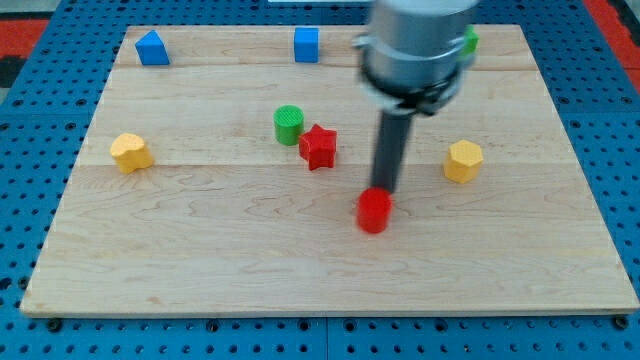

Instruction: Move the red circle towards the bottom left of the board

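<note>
The red circle [374, 211] is a short red cylinder a little right of the board's middle, toward the view's bottom. My tip [384, 190] stands right at its upper right edge, touching or nearly touching it. The dark rod rises from there to the grey arm body at the view's top. The bottom left of the wooden board [150, 270] lies far to the left of the red circle.
A red star [318, 147] and a green cylinder [288, 124] sit up and left of the red circle. Yellow blocks lie at the left [131, 152] and right [463, 160]. Two blue blocks [152, 48] [306, 44] and a partly hidden green block [470, 41] line the top edge.
</note>
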Controlling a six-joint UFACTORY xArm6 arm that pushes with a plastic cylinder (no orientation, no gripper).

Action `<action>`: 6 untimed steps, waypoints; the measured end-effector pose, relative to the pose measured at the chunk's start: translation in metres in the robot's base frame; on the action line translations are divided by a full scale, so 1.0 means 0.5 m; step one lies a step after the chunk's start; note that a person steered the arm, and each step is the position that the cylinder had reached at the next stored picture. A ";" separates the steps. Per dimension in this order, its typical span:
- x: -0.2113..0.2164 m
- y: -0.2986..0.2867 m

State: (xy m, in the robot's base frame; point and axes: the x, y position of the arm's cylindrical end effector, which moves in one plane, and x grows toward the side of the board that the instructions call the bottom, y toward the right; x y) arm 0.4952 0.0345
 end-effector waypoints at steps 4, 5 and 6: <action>0.091 -0.393; 0.048 -0.422; -0.012 -0.496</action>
